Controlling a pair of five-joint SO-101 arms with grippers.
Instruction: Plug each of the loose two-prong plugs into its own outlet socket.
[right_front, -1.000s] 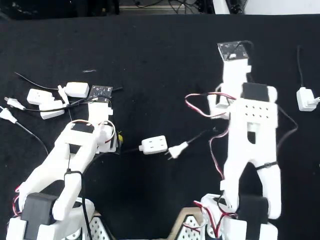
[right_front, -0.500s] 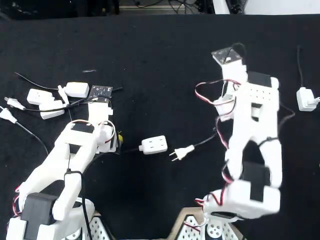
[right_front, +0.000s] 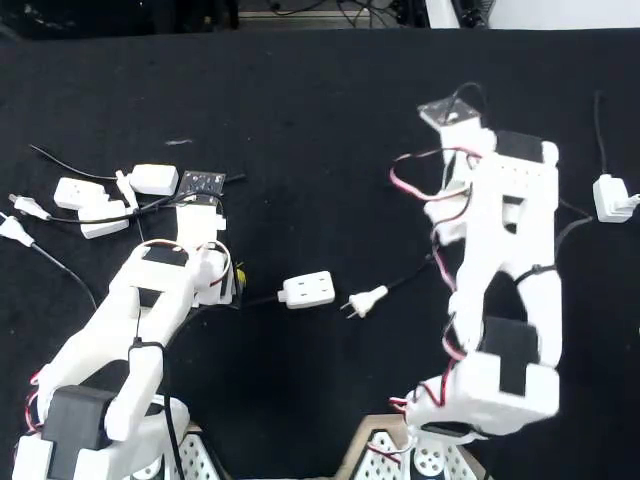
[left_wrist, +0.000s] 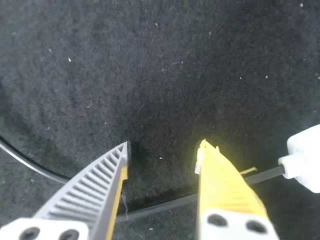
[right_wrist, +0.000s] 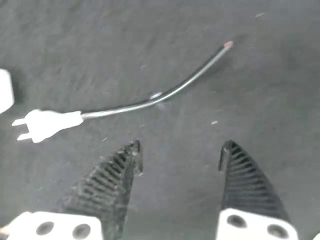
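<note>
The two-prong plug is lying on the table, prongs facing the outlet socket just beside it. The right claw is hanging spread and empty above the plug's cord, likely lining up a grasp. The left claw is resting on the table, spread over the socket's cord, probably to brace it.

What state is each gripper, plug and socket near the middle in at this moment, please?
Left gripper: fingers open, holding nothing.
Right gripper: fingers open, holding nothing.
Centre plug: lying loose, unplugged.
Centre socket: nothing plugged in.
</note>
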